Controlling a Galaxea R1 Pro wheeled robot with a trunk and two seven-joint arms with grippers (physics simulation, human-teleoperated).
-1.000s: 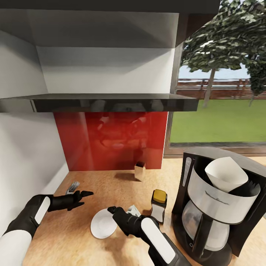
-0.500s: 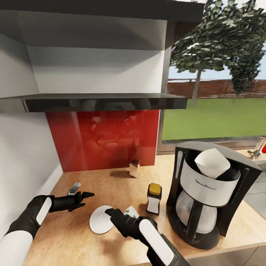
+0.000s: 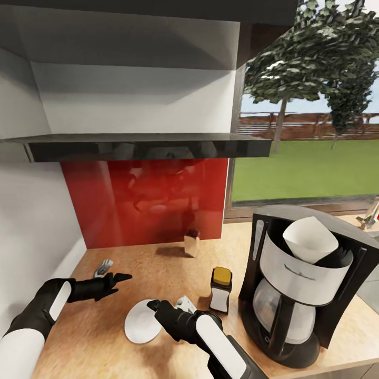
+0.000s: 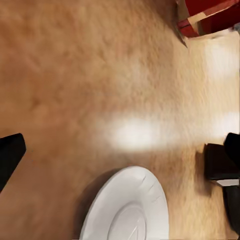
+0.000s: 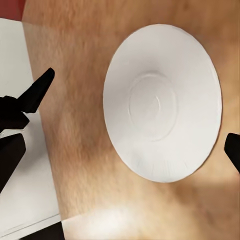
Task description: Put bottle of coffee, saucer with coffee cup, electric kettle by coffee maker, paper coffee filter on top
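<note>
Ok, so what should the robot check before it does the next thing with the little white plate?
1. The right tool is open over the saucer: ok.
2. The saucer lies flat on the countertop: ok.
3. Cup on the saucer: not ok, the saucer is bare.
4. The left tool is open and apart from the saucer: ok.
5. The paper filter sits on top of the coffee maker: ok.
6. The bottle of coffee stands beside the coffee maker: ok.
</note>
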